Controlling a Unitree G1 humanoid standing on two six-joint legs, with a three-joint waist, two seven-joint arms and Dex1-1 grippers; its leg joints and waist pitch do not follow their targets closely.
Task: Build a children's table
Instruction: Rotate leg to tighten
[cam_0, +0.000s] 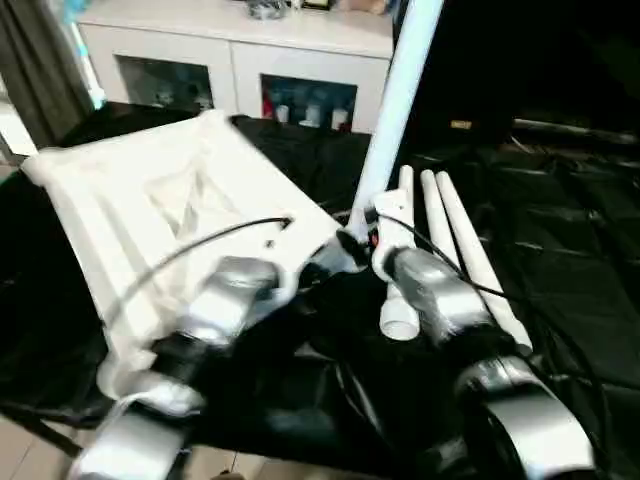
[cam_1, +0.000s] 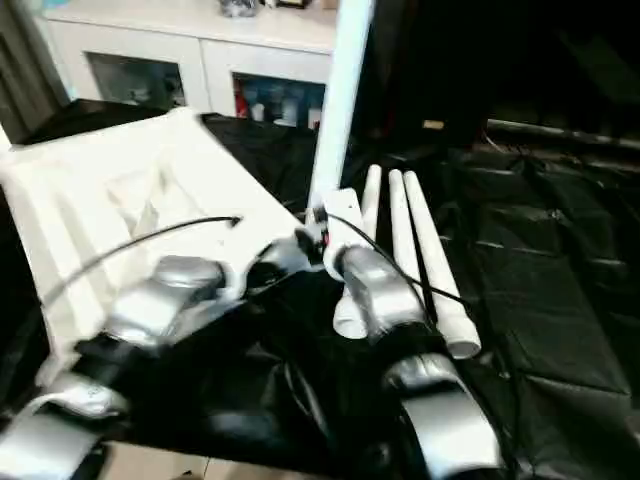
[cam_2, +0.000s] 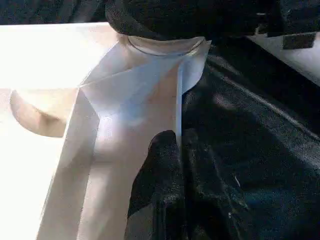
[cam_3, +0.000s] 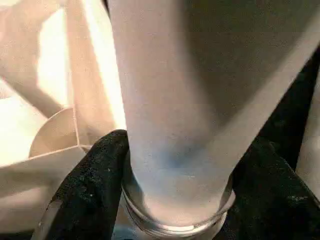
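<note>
Right pincer (cam_3: 175, 200) grips upright leg (cam_0: 395, 110) — tabletop (cam_0: 130, 200) beside.

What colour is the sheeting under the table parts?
Black sheeting, clearest in the left eye view.

Smooth white plastic tabletop (cam_0: 150, 210) with a ribbed underside lies on wrinkled, glossy black sheeting (cam_0: 560, 250). Beside it, smooth white plastic legs (cam_0: 450, 240). Forearms (cam_0: 440, 295) are shiny silver metal.
</note>
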